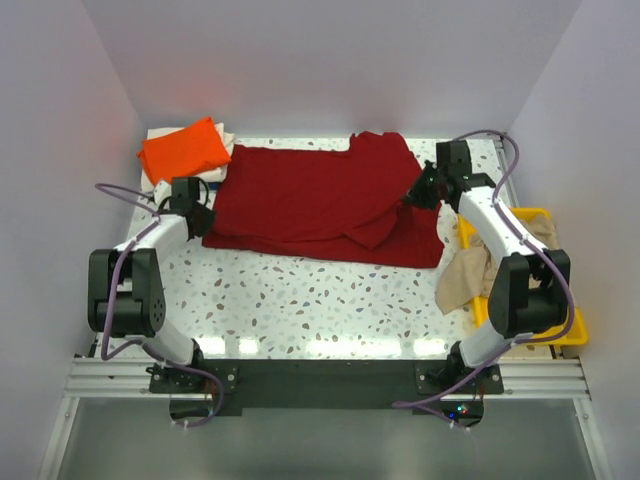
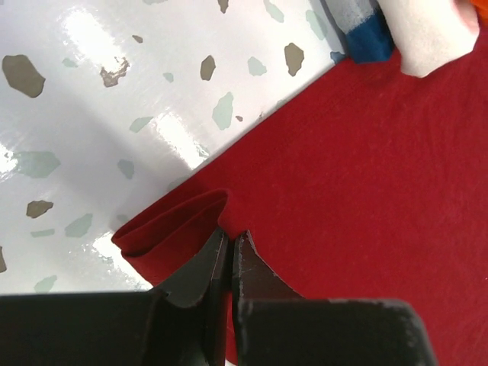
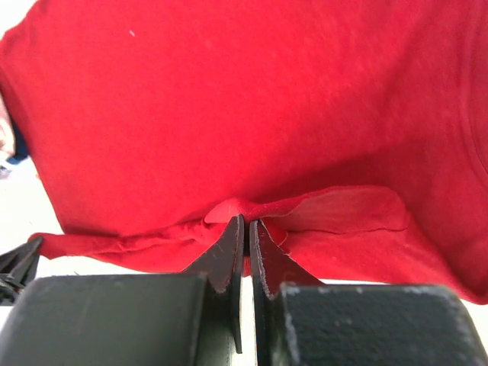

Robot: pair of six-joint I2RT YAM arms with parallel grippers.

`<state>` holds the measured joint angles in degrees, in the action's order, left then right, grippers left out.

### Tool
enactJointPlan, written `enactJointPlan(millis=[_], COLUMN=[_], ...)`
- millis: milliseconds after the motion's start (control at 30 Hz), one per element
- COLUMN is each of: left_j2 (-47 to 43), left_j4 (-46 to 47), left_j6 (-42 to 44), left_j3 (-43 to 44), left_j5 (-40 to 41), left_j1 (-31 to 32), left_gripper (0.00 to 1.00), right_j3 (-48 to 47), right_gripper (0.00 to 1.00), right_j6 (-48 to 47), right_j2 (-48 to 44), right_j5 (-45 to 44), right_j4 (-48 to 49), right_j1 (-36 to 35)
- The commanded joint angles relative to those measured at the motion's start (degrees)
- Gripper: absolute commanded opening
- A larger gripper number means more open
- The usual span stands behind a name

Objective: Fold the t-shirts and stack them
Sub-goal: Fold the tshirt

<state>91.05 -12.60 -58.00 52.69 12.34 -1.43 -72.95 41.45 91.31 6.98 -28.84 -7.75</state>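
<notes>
Left gripper (image 2: 231, 238): fingers pressing almost together, pinching a folded edge of the dark red t-shirt (image 1: 320, 205), which is lying spread across the far half of the table (image 1: 300, 300).
Right gripper (image 3: 245, 223): fingers pinching the shirt's bunched right edge.
Orange t-shirt (image 1: 183, 148): lying far left, mostly covering the whitish t-shirt (image 2: 431, 42).
Beige t-shirt (image 1: 465, 280): hanging over the yellow tray (image 1: 572, 330), partly hidden by the right arm.

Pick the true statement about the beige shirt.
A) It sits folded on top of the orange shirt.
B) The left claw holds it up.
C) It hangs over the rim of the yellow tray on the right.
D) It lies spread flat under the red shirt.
C: the beige shirt spills from the yellow tray over its rim onto the table.
</notes>
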Motion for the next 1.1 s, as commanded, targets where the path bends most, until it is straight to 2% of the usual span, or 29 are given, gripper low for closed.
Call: enactJointPlan(millis=[0, 567, 767, 1067], left_j2=[0.7, 6.0, 9.3, 10.6], left_j4=[2.1, 2.4, 1.9, 1.4], left_j6=[-1.0, 0.2, 1.7, 3.0], left_j3=[3.4, 8.2, 10.8, 11.8], left_j5=[0.4, -2.3, -3.5, -4.3], left_j1=[0.0, 0.0, -0.2, -0.4], left_gripper=[0.06, 0.10, 0.10, 0.09], right_j3=[-4.9, -9.6, -9.1, -5.3], right_gripper=[0.00, 0.00, 0.00, 0.00], right_j6=[0.7, 1.5, 1.7, 1.4], right_j2=[1.4, 6.0, 8.6, 7.4], right_j5=[0.9, 2.2, 3.6, 4.4], right_j4=[2.7, 2.9, 4.2, 5.6], right_j1=[0.3, 3.0, 3.4, 4.6])
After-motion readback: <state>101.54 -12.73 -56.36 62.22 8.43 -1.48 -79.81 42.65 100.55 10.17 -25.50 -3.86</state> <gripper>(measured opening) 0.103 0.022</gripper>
